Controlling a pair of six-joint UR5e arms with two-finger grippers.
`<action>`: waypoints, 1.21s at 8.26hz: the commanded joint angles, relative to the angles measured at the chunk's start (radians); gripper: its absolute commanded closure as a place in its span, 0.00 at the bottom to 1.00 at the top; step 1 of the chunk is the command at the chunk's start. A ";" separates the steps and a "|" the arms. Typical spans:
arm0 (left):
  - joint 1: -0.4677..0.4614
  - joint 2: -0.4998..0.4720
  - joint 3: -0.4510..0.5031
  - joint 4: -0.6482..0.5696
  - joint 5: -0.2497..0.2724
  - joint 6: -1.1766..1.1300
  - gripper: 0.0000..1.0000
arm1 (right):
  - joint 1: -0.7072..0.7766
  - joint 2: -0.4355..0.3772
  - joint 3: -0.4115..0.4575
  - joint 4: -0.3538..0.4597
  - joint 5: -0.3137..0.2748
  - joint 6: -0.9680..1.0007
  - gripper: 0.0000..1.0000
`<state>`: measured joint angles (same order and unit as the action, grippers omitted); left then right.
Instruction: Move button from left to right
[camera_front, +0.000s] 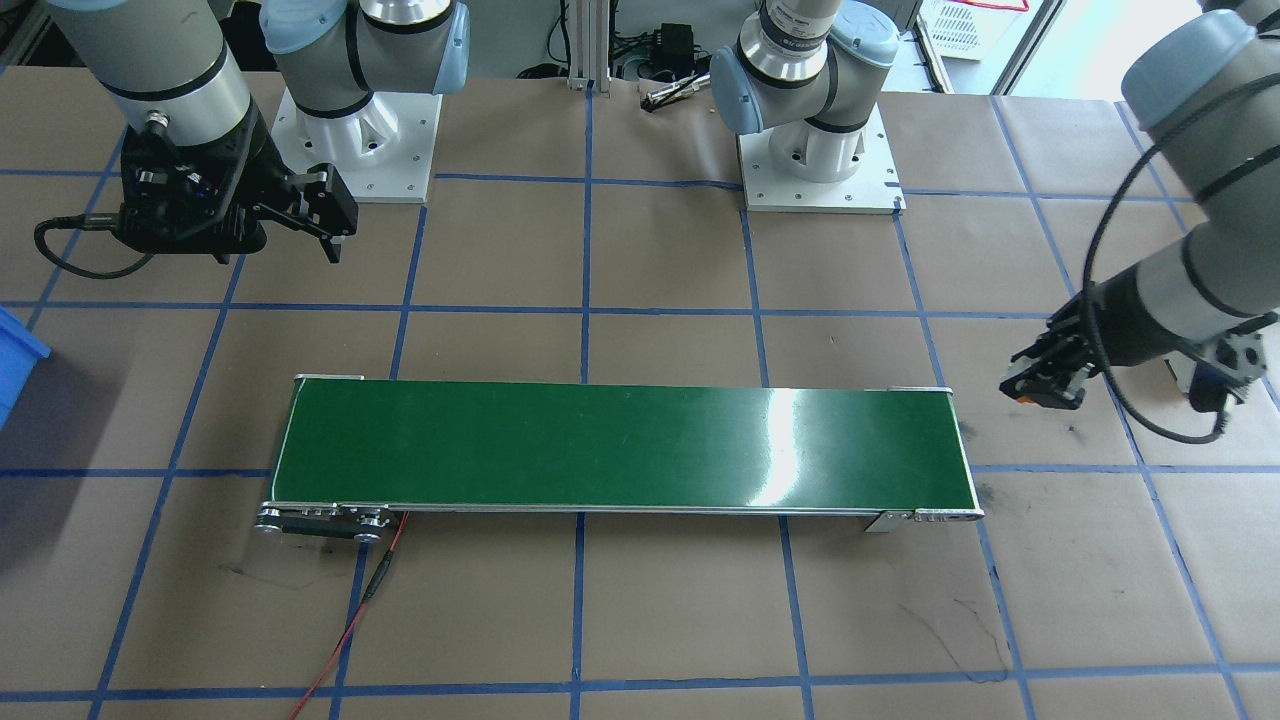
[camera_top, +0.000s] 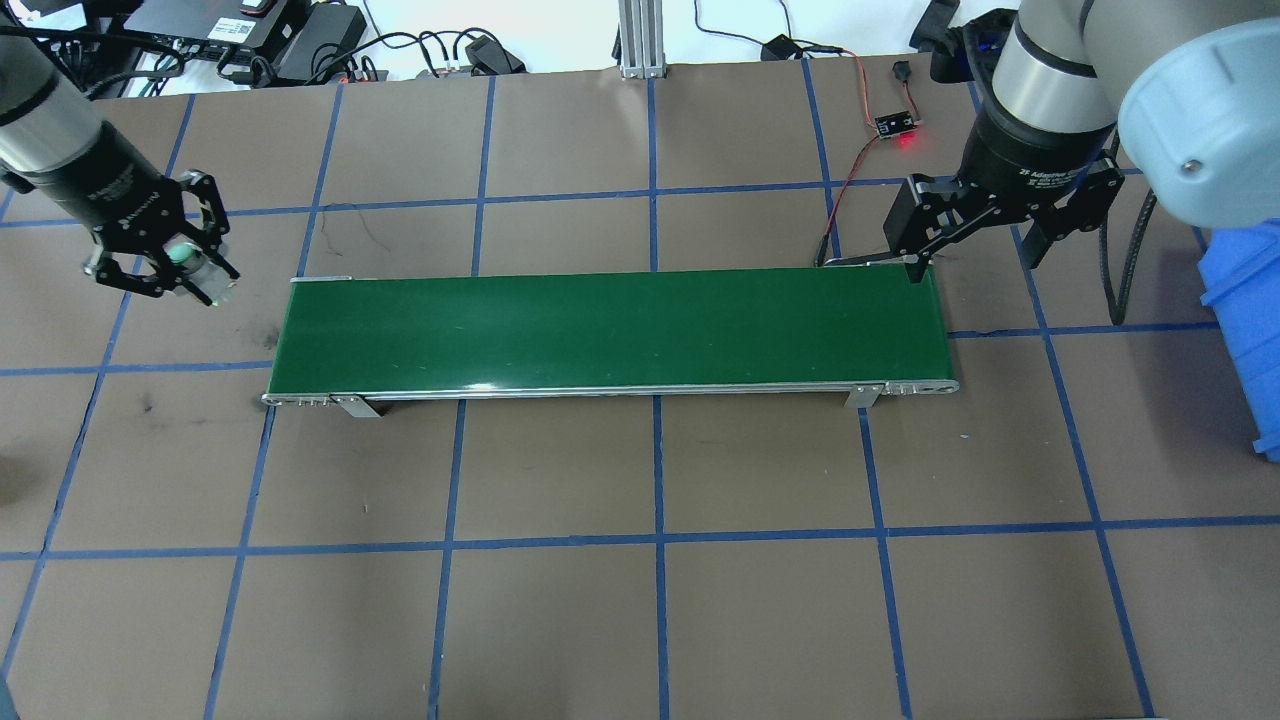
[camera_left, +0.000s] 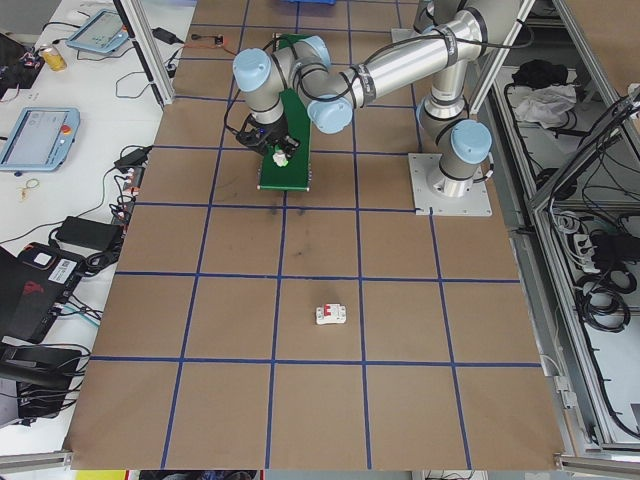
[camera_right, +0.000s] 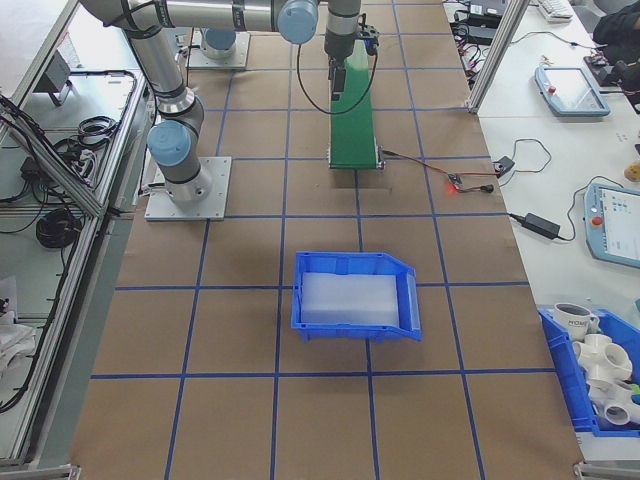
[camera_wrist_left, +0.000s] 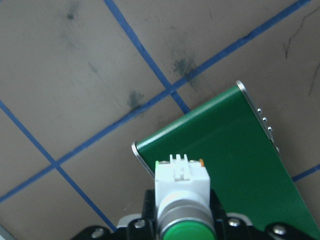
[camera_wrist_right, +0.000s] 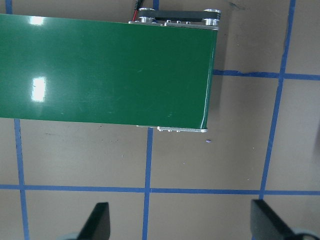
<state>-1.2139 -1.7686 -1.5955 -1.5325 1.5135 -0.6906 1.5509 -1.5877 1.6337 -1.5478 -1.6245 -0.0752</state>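
L claw hovers above the brown papered surface just off the left end of the green conveyor belt, fingers pinching the button between them. In the L wrist view the button sits dead centre in the grip, green cap toward the camera, white body pointing out toward the belt's end, which lies below and just ahead of it. Front-facing view shows the same claw low and clear of the belt end, an orange-red bit visible at its tip.

R claw hangs near the belt's far right corner, fingers spread wide w/ nothing between; its wrist view shows both fingertips well apart over bare taped grid, the belt's right end above them in that view.

Open room: wide bare surface on the near side of the belt and beyond both ends, marked by blue tape lines. Belt top carries nothing. A blue bin stands well to the right of the belt; a red-black wire runs from the belt's far right corner to a small board w/ a red light. A white breaker w/ red levers lies alone on the surface well left of the belt
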 joint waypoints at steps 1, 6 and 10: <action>-0.128 0.012 -0.067 0.139 0.001 -0.385 0.96 | 0.000 0.000 0.000 0.000 0.000 0.000 0.00; -0.194 0.000 -0.208 0.287 -0.065 -0.596 0.96 | 0.000 0.000 0.000 0.000 0.000 0.000 0.00; -0.194 -0.009 -0.279 0.414 -0.062 -0.580 0.96 | 0.000 0.000 0.000 0.000 0.000 0.000 0.00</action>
<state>-1.4077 -1.7740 -1.8444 -1.1804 1.4505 -1.2766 1.5508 -1.5877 1.6337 -1.5478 -1.6245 -0.0752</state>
